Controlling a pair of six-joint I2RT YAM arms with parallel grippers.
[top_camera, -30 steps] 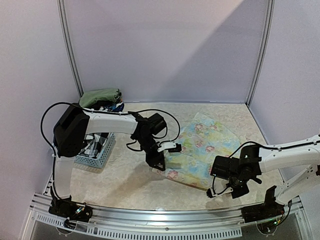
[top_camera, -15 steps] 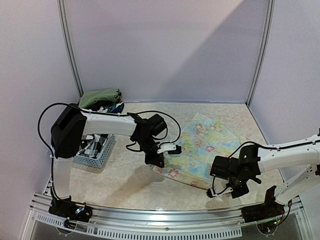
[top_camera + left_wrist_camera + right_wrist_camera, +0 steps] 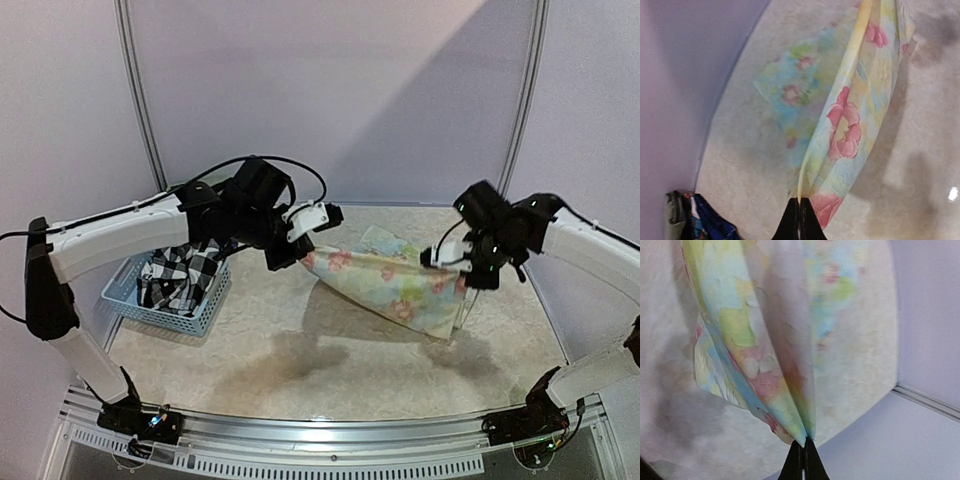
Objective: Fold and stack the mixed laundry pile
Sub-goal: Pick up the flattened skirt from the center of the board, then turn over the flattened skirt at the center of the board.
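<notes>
Slip risk: left gripper (image 3: 800,214) and right gripper (image 3: 803,452) are each pinched fully shut on just a corner tip of the pale floral cloth (image 3: 395,285). It hangs between them above the bench (image 3: 250,350), its top edge nearly straight. Stretched too hard, a corner probably pops free; lowered slack, it likely bunches.
</notes>
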